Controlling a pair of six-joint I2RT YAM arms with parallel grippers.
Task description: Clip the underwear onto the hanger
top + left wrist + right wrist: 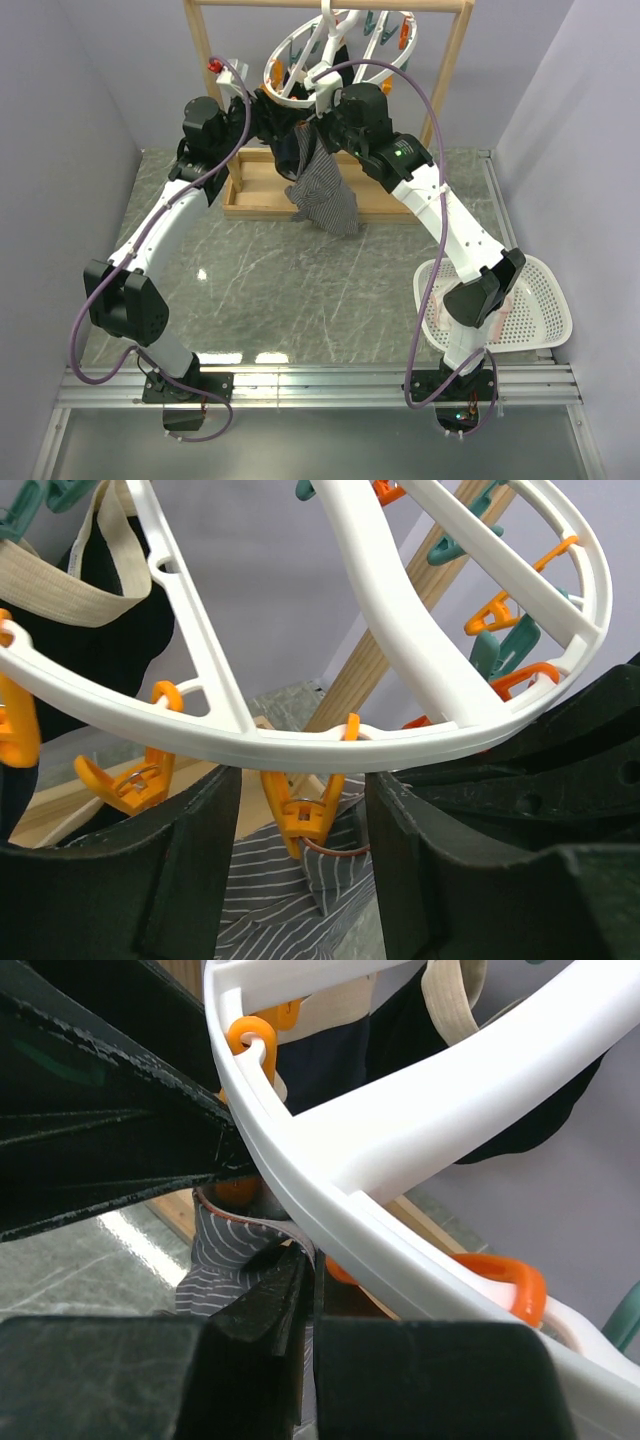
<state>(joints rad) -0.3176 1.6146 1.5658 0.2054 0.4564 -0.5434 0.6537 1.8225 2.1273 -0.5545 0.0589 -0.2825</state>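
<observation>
Fingers of the left gripper are being held spread around an orange plastic clothespin. The right gripper is being pressed shut on the grey striped fabric underwear, which is hanging under the white round plastic hanger at far centre. One pin is apparently biting; release is being awaited.

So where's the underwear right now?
Top view: the underwear hangs at the back centre, just under the hanger and in front of the wooden frame base, its upper edge pinched by the right gripper.
</observation>
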